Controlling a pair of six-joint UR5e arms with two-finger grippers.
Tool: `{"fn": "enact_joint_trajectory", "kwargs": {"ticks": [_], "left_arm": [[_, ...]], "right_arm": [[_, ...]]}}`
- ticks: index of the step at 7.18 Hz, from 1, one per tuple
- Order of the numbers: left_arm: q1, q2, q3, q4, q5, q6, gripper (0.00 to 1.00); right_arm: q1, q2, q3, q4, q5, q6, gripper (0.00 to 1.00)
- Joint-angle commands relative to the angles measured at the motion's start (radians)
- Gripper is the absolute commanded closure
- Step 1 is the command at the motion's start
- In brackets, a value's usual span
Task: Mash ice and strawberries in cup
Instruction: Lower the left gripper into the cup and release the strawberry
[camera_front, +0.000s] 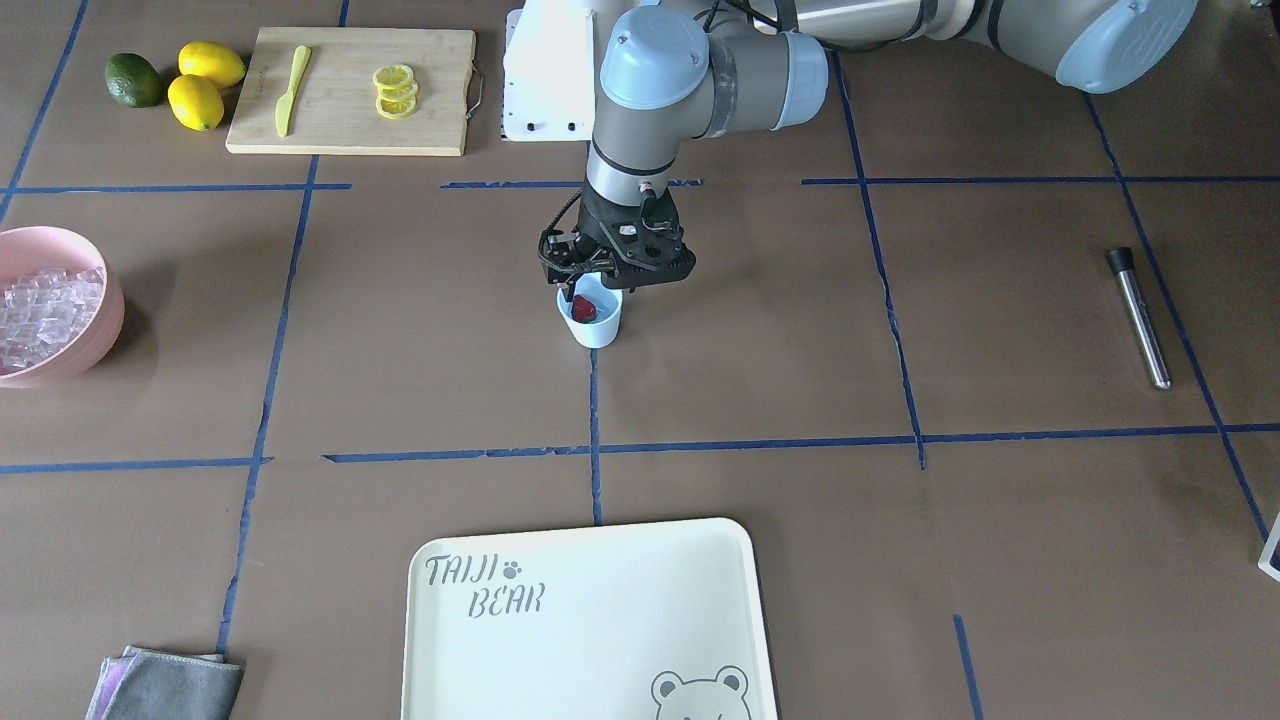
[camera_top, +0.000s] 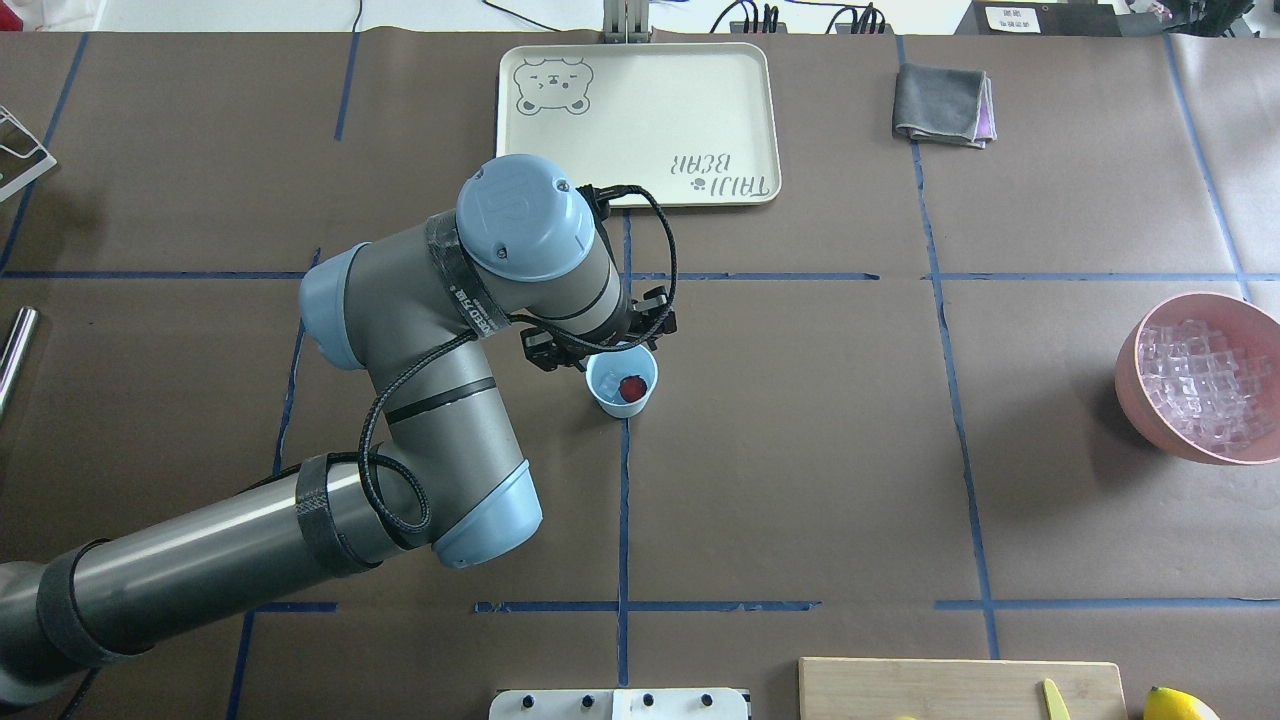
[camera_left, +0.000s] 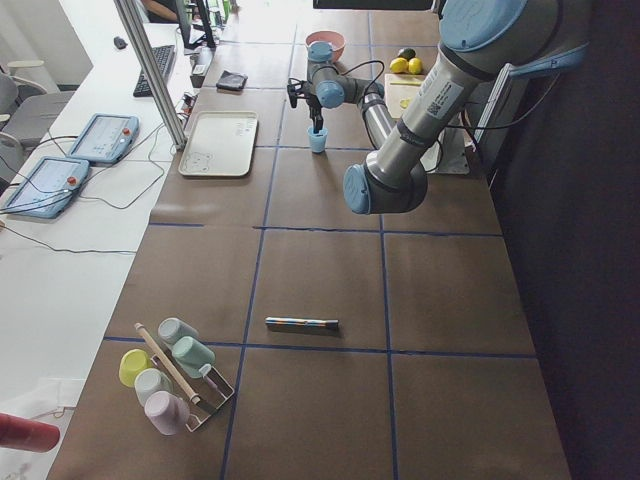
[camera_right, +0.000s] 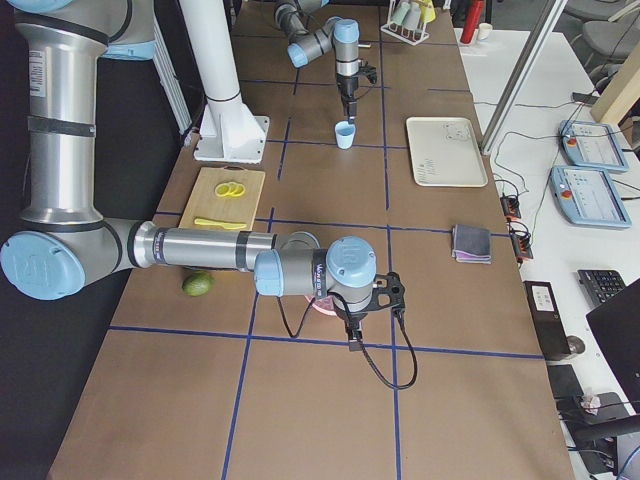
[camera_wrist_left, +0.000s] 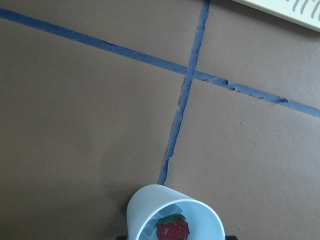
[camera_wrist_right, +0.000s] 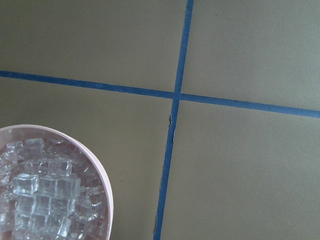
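Note:
The light-blue cup (camera_front: 592, 322) stands upright near the table's middle, by a blue tape crossing. One red strawberry (camera_front: 584, 309) with a green top lies inside it, also clear in the left wrist view (camera_wrist_left: 172, 228). My left gripper (camera_front: 598, 282) hovers just above the cup's rim, pointing down, open and holding nothing. The ice (camera_front: 45, 310) is a heap of clear cubes in a pink bowl (camera_top: 1135, 385) at the table's right end. My right gripper (camera_right: 352, 335) hangs over that bowl; I cannot tell whether it is open or shut.
A metal muddler (camera_front: 1140, 318) lies on the robot's left side. A cream tray (camera_front: 590, 560) sits at the far edge, with a grey cloth (camera_front: 170, 685) beside it. A cutting board (camera_front: 330, 125) holds lemon slices and a yellow knife; lemons (camera_front: 205, 85) lie next to it.

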Motion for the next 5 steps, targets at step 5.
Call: {"fn": "enact_joint_trajectory", "kwargs": {"ticks": [5], "left_arm": [[-0.133,0.151,-0.295,0.253,-0.116,0.264,0.0]], "right_arm": [[0.0,0.003,0.006,-0.006,0.003,-0.003,0.01]]}}
